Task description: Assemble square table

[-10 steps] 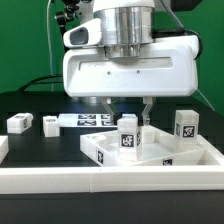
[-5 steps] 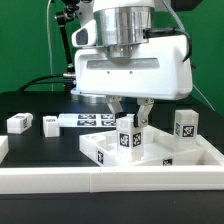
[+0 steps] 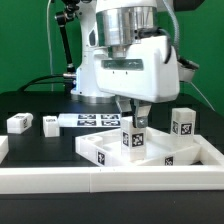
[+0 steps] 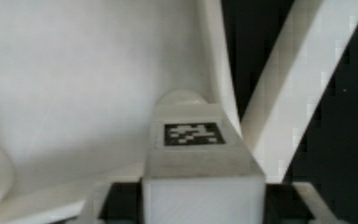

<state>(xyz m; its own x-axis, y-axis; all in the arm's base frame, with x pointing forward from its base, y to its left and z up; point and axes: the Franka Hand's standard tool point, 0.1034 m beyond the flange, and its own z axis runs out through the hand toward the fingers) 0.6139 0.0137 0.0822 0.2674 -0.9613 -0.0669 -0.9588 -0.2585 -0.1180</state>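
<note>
The square tabletop lies on the black table. One leg stands upright over its inside, toward the exterior view's front, grasped by the pincer. Two loose legs wait on the table. Assembly looks under way, since one leg at the right corner seems fixed.

We read no words, brands or numbers anywhere. We find only black-and-white square tags (coded patterns, not lettering) on the upright leg, the other legs, the rim of the square top and the marker board.
</note>
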